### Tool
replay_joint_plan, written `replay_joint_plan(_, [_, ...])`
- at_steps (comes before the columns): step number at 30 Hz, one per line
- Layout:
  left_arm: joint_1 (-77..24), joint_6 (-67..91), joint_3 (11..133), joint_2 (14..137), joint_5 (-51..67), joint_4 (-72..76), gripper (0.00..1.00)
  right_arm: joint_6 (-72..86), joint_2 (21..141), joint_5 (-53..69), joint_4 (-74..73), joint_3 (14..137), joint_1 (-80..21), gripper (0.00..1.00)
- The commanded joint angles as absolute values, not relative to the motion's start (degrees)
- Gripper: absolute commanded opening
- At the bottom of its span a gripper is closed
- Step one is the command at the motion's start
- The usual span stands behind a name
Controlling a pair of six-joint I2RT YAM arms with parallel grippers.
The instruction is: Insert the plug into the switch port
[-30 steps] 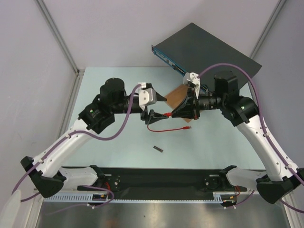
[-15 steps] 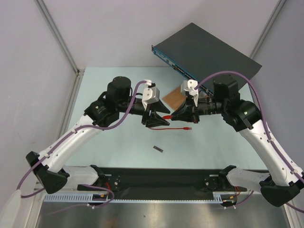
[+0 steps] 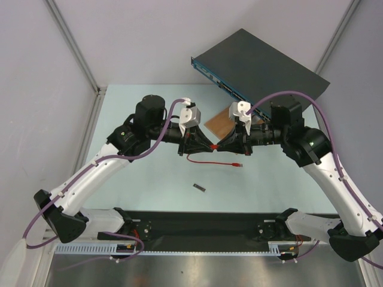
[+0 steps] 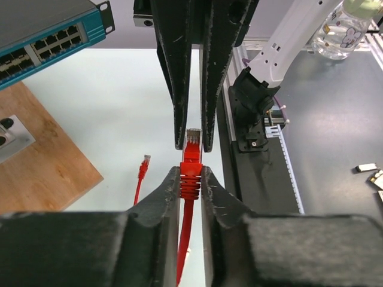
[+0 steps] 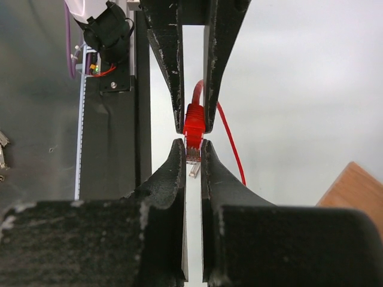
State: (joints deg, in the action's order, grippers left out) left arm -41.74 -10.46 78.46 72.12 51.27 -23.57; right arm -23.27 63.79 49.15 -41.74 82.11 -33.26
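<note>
I see the wooden board (image 3: 217, 124) lying between the switch (image 3: 263, 63) and the plug (image 4: 192, 156). My left gripper (image 4: 190, 179) and right gripper (image 5: 191, 149) both pinch that plug, one at each end.

The plug (image 4: 191, 156) has its clear tip pinched between the far jaws, so its sides are hidden. The red cable (image 4: 184, 239) drops between the near jaws and off the bottom edge. Up left of the jaws, the switch (image 4: 36, 18) is cut off.
</note>
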Motion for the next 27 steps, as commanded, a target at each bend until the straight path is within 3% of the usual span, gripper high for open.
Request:
replay_joint_plan(1, [-41.3, -10.6, 80.2, 72.2, 52.5, -22.9, 0.17, -24.3, 62.5, 48.5, -40.3, 83.4, -33.5, 0.00])
replay_joint_plan(6, [-41.2, -11.0, 79.9, 72.0, 52.2, -23.6, 0.15, -23.0, 61.3, 47.3, -38.1, 81.9, -33.6, 0.00])
replay_joint_plan(11, [-41.3, -11.8, 78.8, 71.5, 51.9, -24.1, 0.23, -22.9, 61.1, 46.9, -37.8, 81.9, -33.7, 0.00])
replay_joint_plan(13, [-41.2, -12.0, 78.3, 71.3, 51.5, -24.0, 0.32, -22.7, 61.3, 46.8, -37.6, 81.9, -33.5, 0.00])
replay_joint_plan(17, [-41.2, -12.5, 78.3, 71.6, 51.5, -24.0, 0.33, -22.4, 61.3, 46.6, -37.4, 81.8, -33.6, 0.00])
replay_joint_plan(20, [-41.2, -12.1, 78.1, 71.6, 51.7, -23.2, 0.29, -22.5, 61.3, 46.6, -37.4, 81.7, -33.6, 0.00])
replay_joint_plan(23, [-41.3, -11.4, 77.2, 70.8, 51.6, -20.8, 0.15, -22.8, 61.3, 46.6, -37.5, 81.3, -33.6, 0.00])
replay_joint_plan(24, [-41.2, -11.0, 77.0, 70.6, 51.6, -20.4, 0.04, -22.8, 61.3, 46.3, -37.4, 81.2, -33.6, 0.00])
replay_joint_plan(25, [-41.3, -11.0, 77.0, 70.4, 51.0, -20.1, 0.00, -22.8, 61.4, 46.1, -37.4, 81.0, -33.6, 0.00])
replay_joint_plan(27, [-41.1, -10.3, 77.1, 70.5, 49.1, -19.7, 0.00, -21.2, 61.5, 43.8, -37.1, 80.8, -33.6, 0.09])
